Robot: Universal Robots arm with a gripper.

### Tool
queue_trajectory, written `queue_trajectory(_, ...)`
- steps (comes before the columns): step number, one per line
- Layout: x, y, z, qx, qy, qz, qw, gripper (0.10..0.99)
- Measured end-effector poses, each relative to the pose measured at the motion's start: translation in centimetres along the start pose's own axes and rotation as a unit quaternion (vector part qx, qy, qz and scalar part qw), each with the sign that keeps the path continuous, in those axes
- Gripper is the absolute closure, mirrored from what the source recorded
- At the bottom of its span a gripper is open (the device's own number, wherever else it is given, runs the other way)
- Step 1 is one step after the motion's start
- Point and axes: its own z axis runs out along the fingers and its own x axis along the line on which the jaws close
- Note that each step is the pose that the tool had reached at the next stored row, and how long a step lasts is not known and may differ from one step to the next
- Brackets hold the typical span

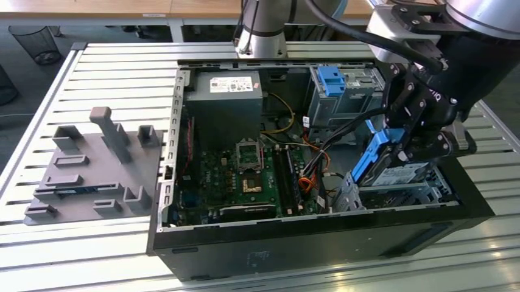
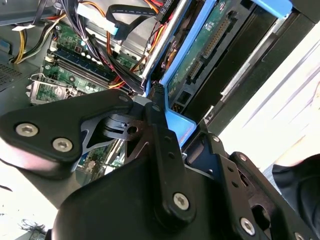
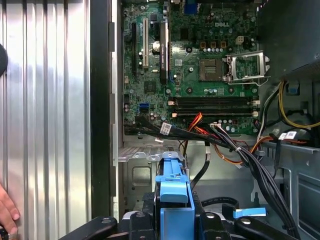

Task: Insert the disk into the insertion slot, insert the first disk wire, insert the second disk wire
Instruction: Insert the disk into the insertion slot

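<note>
Above the corner of the open black computer case (image 1: 325, 243) toward the exterior view's right, the arm's black hand (image 1: 402, 149) grips the disk (image 1: 398, 175), a flat rectangular silver hard drive with a white-and-blue label framed by a bright blue plastic carrier. The hand is closed on it, and its dark fingers (image 2: 167, 155) press against the carrier from both sides. The disk stands steeply tilted rather than flat. Its lower end dips toward the insertion slot (image 1: 406, 194), a low silver perforated sheet-metal drive cage inside that corner of the case. Whether the disk touches the cage I cannot tell, but it is not lying inside it. The second wrist view shows the disk's underside, a green circuit board edged in blue.

Beside the slot, a loose bundle of black, orange and red cables (image 1: 313, 164) runs over the edge of the green motherboard (image 1: 243, 176). A grey metal power supply box (image 1: 223, 97) sits at the far end of the case, with a taller grey cage bearing a blue clip (image 1: 341, 91) next to it. The case rests on a slatted metal desk (image 1: 106, 67). Well apart from the case, toward the exterior view's left, lies a grey plastic fixture plate (image 1: 89, 170) with upright posts. A person's fingertips (image 3: 7, 212) rest on the desk's slats in the first wrist view.
</note>
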Motion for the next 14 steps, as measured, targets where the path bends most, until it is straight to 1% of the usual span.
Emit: queue_trajectory(14,0.00,-0.02,1.05,0.0000,0.0000,0.000,1.0000,0.722)
